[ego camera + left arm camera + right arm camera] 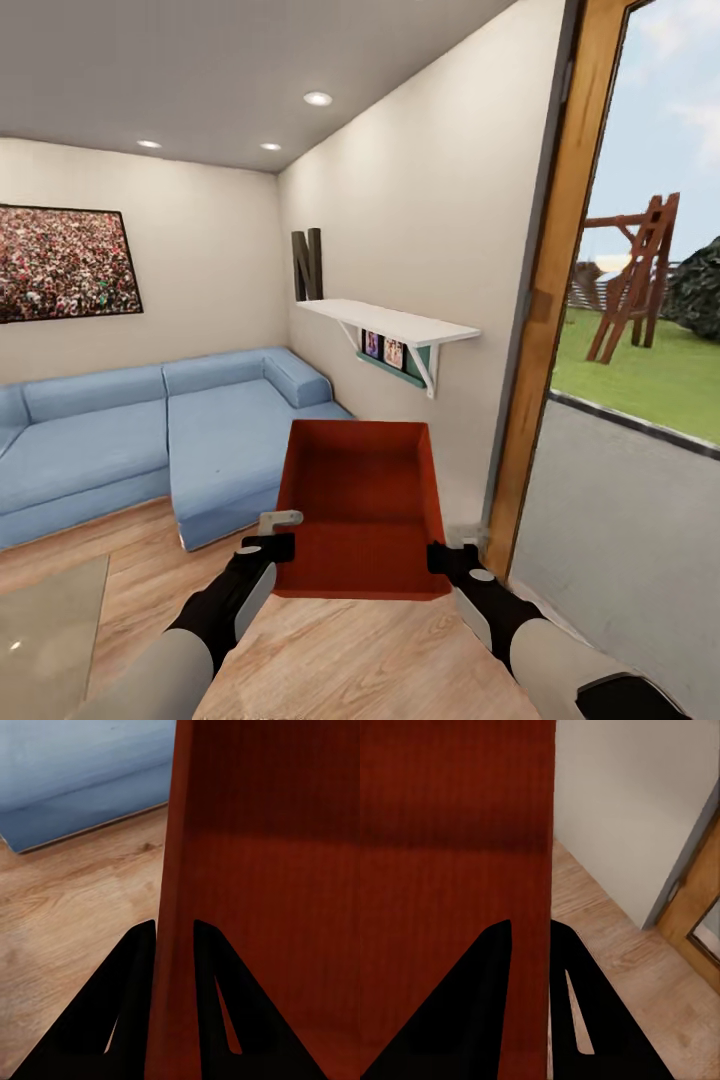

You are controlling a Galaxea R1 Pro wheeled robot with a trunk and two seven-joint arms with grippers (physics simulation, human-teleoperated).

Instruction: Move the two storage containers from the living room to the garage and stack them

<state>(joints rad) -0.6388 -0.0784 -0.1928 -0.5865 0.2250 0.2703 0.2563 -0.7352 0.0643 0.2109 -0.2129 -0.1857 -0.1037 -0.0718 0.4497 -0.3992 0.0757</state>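
Note:
One orange-red storage container (360, 505) hangs in front of me above the light wood-plank floor (340, 650) of the living room, its open top facing me. My left gripper (268, 548) is shut on the container's left wall (174, 945), with one finger on each side of it. At the opposite side my right gripper (442, 557) is shut on the right wall (531, 945) in the same way. The second container is out of view.
A blue corner sofa (150, 440) stands at the left, close behind the held container. A white wall shelf (395, 322) juts from the beige wall ahead. A wood-framed door opening (545, 300) is at the right. A glass table top (45, 630) lies low at the left.

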